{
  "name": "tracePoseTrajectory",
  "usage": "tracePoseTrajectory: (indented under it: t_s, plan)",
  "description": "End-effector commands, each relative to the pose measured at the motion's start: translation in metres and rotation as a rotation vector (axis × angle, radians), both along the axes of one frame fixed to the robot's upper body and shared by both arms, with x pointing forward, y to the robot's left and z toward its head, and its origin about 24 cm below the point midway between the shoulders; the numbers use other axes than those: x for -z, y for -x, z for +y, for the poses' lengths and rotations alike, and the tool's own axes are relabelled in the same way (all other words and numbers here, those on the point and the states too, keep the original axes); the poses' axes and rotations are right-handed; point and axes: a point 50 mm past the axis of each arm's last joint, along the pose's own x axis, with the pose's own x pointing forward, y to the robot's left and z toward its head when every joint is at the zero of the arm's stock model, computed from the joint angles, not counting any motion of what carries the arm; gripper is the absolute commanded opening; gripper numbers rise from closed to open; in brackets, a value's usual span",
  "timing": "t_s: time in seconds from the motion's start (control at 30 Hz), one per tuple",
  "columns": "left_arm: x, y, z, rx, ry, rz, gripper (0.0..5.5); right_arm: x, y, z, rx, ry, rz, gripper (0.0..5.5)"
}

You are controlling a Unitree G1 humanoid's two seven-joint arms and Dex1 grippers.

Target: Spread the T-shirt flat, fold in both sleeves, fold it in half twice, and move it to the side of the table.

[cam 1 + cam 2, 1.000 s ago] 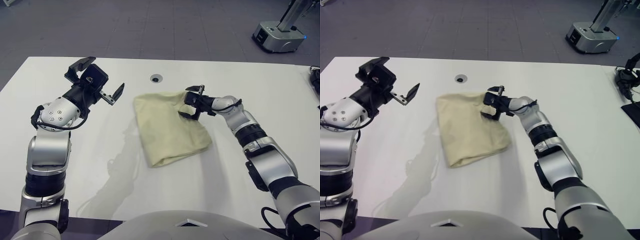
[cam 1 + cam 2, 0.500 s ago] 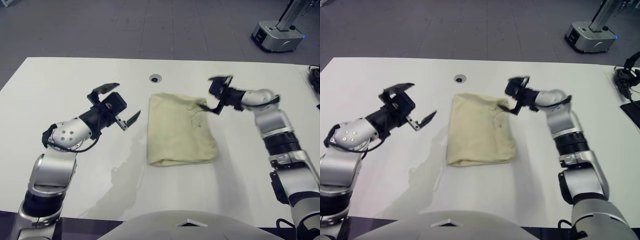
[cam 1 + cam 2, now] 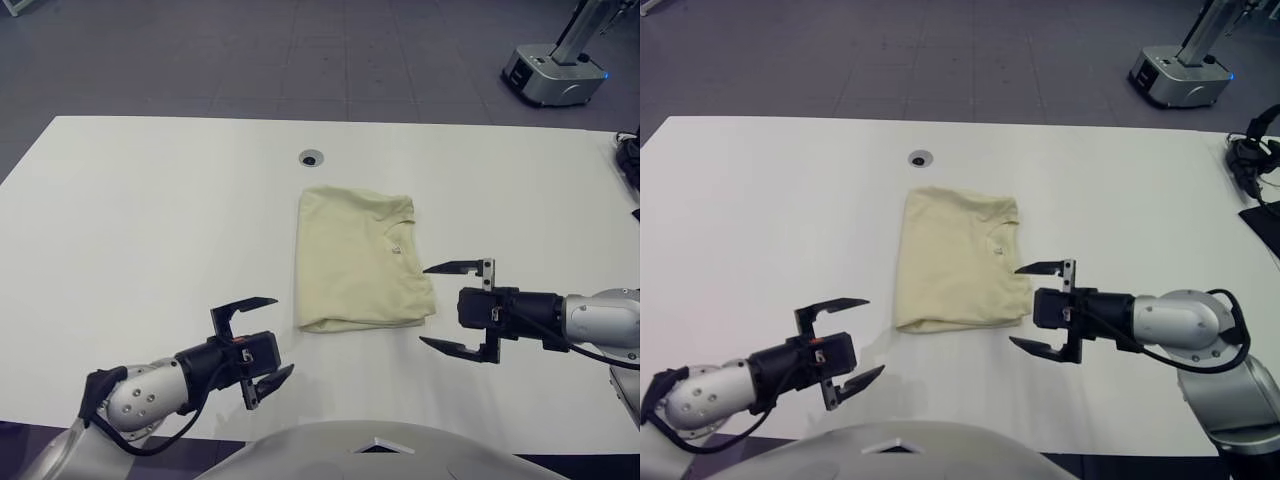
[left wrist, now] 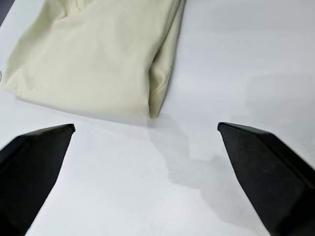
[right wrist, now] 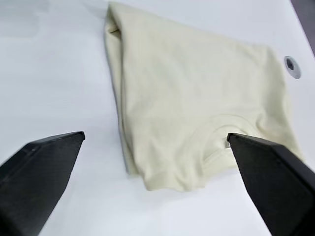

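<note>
The white rectangular table [image 3: 150,200] spans the frame. The pale yellow cotton T-shirt [image 3: 355,260] lies folded into a compact rectangle at centre frame, collar toward its upper right.

The right gripper [image 3: 423,305] sits at lower right, just beside the shirt's lower right corner, fingers spread wide and holding nothing. The left gripper [image 3: 283,335] sits at lower left, near the shirt's lower edge, also spread and empty. A small round metal grommet [image 3: 312,157] lies above the shirt.

One more fold in half remains, then the move to the table's side. After that fold, clamp every layer at the thick folded edge, then slide the stack low so that no layer opens.
</note>
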Motion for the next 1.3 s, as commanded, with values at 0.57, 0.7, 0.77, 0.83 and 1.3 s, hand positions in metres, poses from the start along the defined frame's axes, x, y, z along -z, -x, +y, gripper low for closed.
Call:
tracePoseTrajectory:
  t_s: [0.57, 0.7, 0.77, 0.83, 1.3]
  plan:
    - [0.051, -0.030, -0.026, 0.160, -0.216, -0.156, 1.95, 0.036, 0.004, 0.006, -0.084, 0.153, -0.075, 5.40]
    - [0.053, -0.030, -0.027, 0.171, -0.221, -0.141, 1.14, 0.041, 0.005, 0.010, -0.094, 0.162, -0.095, 5.40]
    - [0.054, -0.032, -0.028, 0.173, -0.223, -0.140, 0.86, 0.043, 0.005, 0.011, -0.100, 0.168, -0.105, 5.40]
    - [0.055, -0.033, -0.028, 0.171, -0.223, -0.139, 0.51, 0.046, 0.004, 0.011, -0.115, 0.186, -0.125, 5.40]
    - [0.051, -0.033, -0.023, 0.221, -0.241, -0.099, 0.07, 0.071, 0.000, -0.005, -0.143, 0.300, -0.211, 3.83]
